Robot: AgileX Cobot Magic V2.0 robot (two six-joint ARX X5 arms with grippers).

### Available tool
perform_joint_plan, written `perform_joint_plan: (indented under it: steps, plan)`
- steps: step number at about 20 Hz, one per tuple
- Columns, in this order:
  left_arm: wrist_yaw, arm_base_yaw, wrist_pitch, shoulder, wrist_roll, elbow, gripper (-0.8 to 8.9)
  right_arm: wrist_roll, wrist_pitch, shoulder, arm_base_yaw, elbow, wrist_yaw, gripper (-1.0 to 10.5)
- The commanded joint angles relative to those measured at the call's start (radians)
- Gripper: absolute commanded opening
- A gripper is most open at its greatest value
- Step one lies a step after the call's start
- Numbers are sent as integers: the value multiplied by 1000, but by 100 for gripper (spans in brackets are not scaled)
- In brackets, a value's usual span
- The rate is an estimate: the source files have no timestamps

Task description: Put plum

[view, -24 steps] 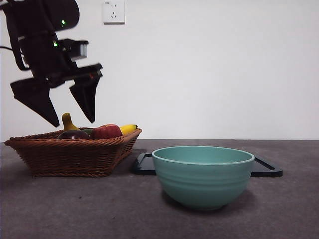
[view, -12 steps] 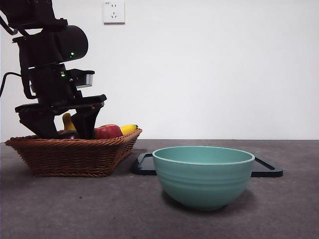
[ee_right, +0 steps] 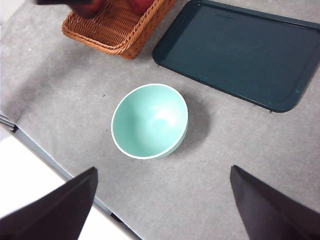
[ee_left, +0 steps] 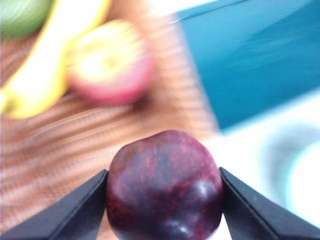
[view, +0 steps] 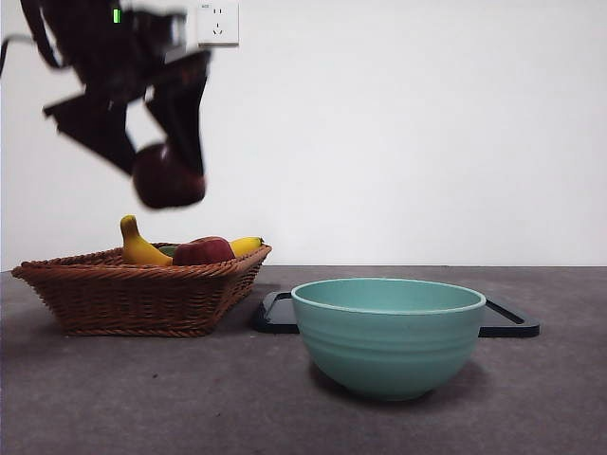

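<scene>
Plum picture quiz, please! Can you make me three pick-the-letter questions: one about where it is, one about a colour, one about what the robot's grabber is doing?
1. Where is the plum?
A. in the bowl
B. in the air above the basket
C. on the tray

2. What colour is the bowl?
A. light green
B. red
C. yellow

3. What is the left end effector doing?
A. hanging open with nothing in it
B. resting on the table
C. gripping the plum

Answers:
1 B: the front view shows it held high over the basket.
2 A: its wall and inside are pale green.
3 C: both jaws press the plum's sides.
</scene>
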Motion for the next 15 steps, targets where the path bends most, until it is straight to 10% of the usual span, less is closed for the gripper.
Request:
perform_joint_plan:
  steps: [1,7,15]
  plan:
    - [42,-90,-6,-56,-2,21,302,10,9,5,4,20,-3,425]
    - [46,-401,100,4,2,21,302,10,8,5,4,20,-3,425]
    - [-5,-466,159,246,57,21,302,10,0,5,4,20,-3,425]
